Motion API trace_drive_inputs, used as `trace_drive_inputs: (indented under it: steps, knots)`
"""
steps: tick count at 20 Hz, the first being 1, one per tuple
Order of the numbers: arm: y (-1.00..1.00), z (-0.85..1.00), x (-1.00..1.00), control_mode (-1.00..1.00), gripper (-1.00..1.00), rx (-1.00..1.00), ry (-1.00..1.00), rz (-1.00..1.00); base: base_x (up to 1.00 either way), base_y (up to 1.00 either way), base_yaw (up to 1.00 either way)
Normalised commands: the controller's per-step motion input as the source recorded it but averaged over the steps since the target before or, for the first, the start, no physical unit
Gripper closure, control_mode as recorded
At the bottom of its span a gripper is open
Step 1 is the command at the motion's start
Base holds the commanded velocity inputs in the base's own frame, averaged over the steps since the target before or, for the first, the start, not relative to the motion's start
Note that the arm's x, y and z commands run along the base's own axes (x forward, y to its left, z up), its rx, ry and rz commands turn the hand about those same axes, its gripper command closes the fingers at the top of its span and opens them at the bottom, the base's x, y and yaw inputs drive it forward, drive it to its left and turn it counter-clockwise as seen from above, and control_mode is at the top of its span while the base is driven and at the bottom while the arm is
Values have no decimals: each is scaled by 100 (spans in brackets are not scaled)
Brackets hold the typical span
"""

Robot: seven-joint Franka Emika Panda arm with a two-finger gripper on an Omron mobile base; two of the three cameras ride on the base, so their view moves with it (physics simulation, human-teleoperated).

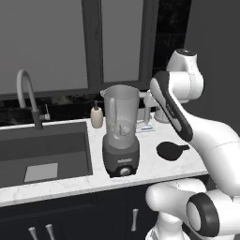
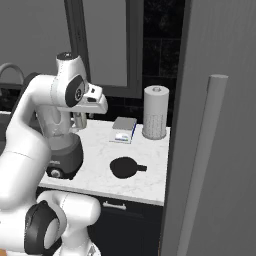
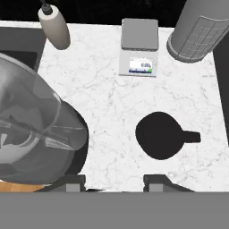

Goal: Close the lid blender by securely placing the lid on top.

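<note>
- The lid (image 3: 159,135) lies flat on the counter (image 3: 107,103), at one o'clock from the gripper (image 3: 114,181), tab pointing three o'clock.
- Gripper holds nothing, jaws apart.
- Blender (image 1: 121,131) stands uncapped at nine o'clock.

White marble counter (image 1: 154,166) over dark cabinets (image 1: 70,220), sink (image 1: 44,157) with curved faucet (image 1: 26,96) at left, grey-paned window (image 1: 84,42) behind, black backsplash.
</note>
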Motion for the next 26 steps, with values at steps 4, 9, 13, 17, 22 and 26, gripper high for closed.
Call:
trace_drive_inputs:
  steps: [4, 9, 13, 17, 22, 26]
  knots:
    - [-14, 0, -14, -100, -100, 0, 0, 3, 0, 0, 0]
    - [-35, -5, -20, -100, -100, -11, 1, 36, 0, 0, 0]
    - [-41, -23, -11, -100, -100, -20, 5, 54, 0, 0, 0]
    - [-38, -37, 0, -100, -100, -24, 14, 55, 0, 0, 0]
    - [-44, -51, 33, -100, -100, -25, 18, 48, 0, 0, 0]
    - [-65, -53, 45, -100, -100, -20, 15, 51, 0, 0, 0]
